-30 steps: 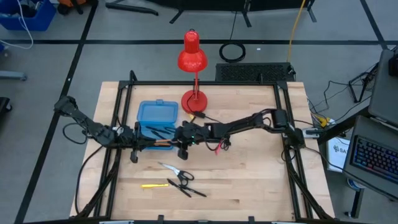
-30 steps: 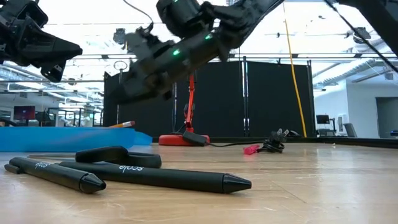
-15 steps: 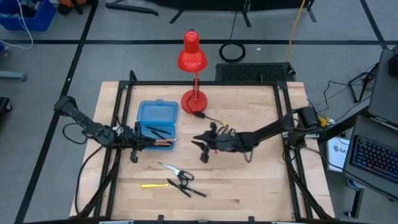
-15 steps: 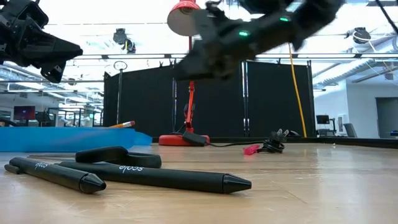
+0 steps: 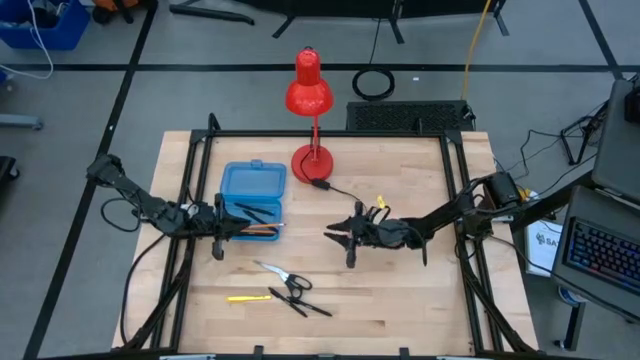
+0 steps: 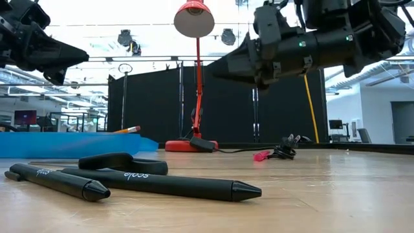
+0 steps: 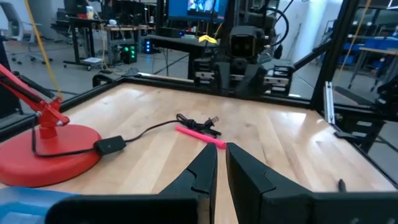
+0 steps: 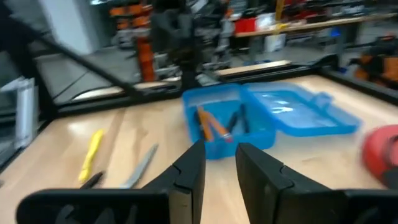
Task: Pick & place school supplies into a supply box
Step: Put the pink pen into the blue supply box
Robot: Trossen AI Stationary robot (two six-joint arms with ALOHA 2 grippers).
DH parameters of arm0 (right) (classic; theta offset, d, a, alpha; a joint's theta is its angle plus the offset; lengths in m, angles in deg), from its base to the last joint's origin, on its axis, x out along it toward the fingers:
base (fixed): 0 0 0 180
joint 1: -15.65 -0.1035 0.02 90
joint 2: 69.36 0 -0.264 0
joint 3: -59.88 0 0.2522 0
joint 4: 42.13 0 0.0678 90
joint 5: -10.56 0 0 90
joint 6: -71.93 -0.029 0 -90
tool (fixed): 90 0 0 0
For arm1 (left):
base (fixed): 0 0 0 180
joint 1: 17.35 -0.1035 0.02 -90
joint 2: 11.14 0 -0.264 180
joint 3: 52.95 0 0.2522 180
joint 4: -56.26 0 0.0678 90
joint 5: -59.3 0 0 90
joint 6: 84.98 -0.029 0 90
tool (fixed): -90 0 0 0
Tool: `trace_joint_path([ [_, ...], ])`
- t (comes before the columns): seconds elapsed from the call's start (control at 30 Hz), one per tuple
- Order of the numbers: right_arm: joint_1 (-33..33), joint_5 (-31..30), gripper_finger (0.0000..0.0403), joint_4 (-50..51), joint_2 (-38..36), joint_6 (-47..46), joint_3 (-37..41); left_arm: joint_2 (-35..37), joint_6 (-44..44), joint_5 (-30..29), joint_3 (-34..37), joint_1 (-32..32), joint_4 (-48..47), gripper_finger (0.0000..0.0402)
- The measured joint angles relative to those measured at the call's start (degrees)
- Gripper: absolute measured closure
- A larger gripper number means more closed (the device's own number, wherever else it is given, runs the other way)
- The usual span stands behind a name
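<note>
While the right gripper (image 5: 333,235) sits mid-bench, it has pulled back from the box (image 5: 250,195), where it hung a second ago; jaws slightly parted, pinching nothing seen. Judgement: a drop-off is likely done and the arm is free for the next pick. Box lies at 9 o'clock of bench centre, lid open, orange pencil (image 8: 207,125) and black pens (image 5: 247,212) inside. Left gripper (image 5: 226,229) unmoved at the box's 6 o'clock edge, jaws nearly together, empty. Left to place: scissors (image 5: 283,276), yellow pencil (image 5: 248,297), loose pens (image 6: 169,184) at 7 o'clock, pink pencil (image 7: 200,135) near 3 o'clock.
</note>
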Motion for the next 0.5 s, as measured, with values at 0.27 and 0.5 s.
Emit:
trace_joint_path([
  [0.27,0.14,3.61,0.0326,1.52,0.02,3.49,0.0,0.0,5.8,0.77,-0.01,0.0,0.43,0.0364],
  [0.5,1.48,4.24,0.0326,3.67,0.04,1.84,0.0,0.0,3.13,-5.71,0.01,0.0,9.61,0.0364],
])
